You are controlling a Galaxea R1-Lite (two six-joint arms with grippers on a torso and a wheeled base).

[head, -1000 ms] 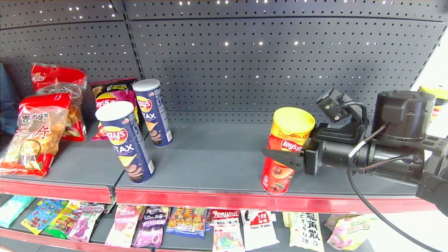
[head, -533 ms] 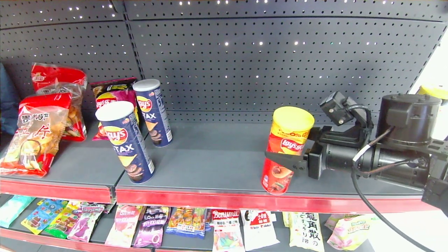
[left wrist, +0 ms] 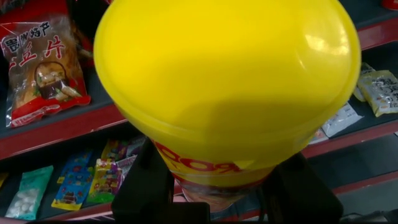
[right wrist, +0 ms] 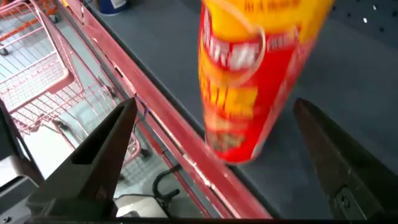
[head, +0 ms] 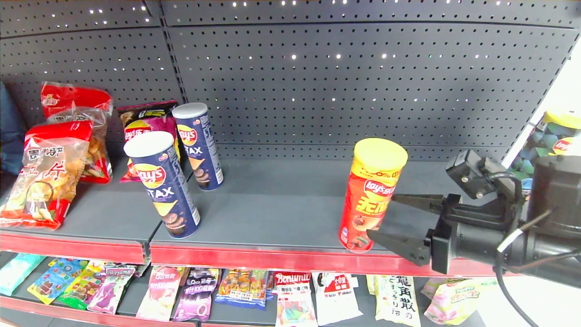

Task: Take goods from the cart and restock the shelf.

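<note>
A red chip can with a yellow lid stands upright near the front red edge of the grey shelf. My right gripper is open just to the can's right, its fingers spread and clear of it. The right wrist view shows the same can standing free beyond the open right gripper. In the left wrist view a second can with a yellow lid sits between dark fingers, so my left gripper is shut on it, in front of lower shelves.
Two dark blue chip cans and several chip bags fill the shelf's left part. Snack packs lie on the shelf below. A pink wire cart stands beside the shelf. One more yellow-lidded can shows past the shelf's right end.
My right gripper stayed open and drew back from the red can to the right and downward. The can stays upright in the same spot.
</note>
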